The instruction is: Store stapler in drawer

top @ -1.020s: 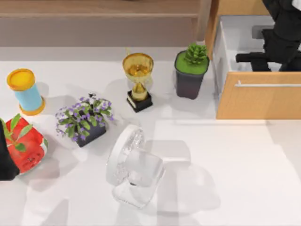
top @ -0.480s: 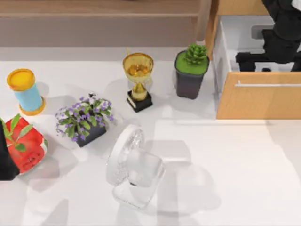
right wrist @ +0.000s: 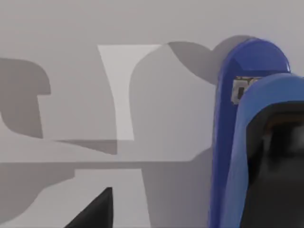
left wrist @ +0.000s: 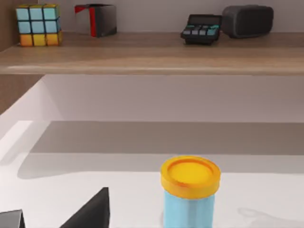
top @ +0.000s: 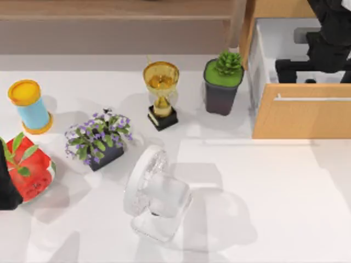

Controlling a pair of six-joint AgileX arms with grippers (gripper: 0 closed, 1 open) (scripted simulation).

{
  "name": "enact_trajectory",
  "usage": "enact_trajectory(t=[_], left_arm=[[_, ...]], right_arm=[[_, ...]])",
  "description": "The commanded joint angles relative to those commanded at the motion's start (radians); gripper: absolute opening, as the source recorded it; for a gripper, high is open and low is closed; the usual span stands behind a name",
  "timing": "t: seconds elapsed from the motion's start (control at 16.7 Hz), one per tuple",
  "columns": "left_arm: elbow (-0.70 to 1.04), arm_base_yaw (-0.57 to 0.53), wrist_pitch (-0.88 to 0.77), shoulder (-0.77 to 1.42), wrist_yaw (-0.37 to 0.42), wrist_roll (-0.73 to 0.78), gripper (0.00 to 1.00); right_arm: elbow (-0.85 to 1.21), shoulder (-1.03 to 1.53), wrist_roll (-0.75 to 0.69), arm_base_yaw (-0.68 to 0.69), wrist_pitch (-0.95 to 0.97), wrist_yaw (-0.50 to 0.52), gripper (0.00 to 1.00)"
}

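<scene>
- Fan (top: 156, 193) and other clutter sit near and left, well apart from the work.
- Right gripper (top: 312, 70) over the far-right drawer (top: 300, 112); whether it grips the blue stapler (right wrist: 247, 128) I cannot tell.
- Stapler may catch the drawer wall if released askew.

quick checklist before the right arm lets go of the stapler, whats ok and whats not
1. Drawer pulled open, white inside showing: ok.
2. Right gripper over the open drawer, behind its wooden front: ok.
3. Blue stapler close against the right gripper, over the drawer's white floor: ok.
4. Stapler resting on the floor or above it: cannot tell.
5. Succulent pot standing outside the drawer, left of its wall: ok.
6. Left gripper parked at the table's left near the blue canister: ok.
</scene>
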Motion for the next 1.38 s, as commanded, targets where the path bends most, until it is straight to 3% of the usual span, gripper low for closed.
enact_trajectory(t=[0.24, 0.48, 0.96, 1.38], left_arm=[[0.0, 0.0, 0.0, 0.0, 0.0, 0.0, 1.0], [0.0, 0.0, 0.0, 0.0, 0.0, 0.0, 1.0], [0.0, 0.0, 0.0, 0.0, 0.0, 0.0, 1.0], [0.0, 0.0, 0.0, 0.0, 0.0, 0.0, 1.0]], right_arm=[[-0.125, -0.136, -0.085, 0.001, 0.154, 0.017, 1.0], [-0.326, -0.327, -0.234, 0.023, 0.459, 0.04, 1.0], [-0.899, -0.612, -0.68, 0.224, 1.346, 0.075, 1.0], [-1.449, -0.641, -1.146, 0.383, 2.157, 0.139, 1.0]])
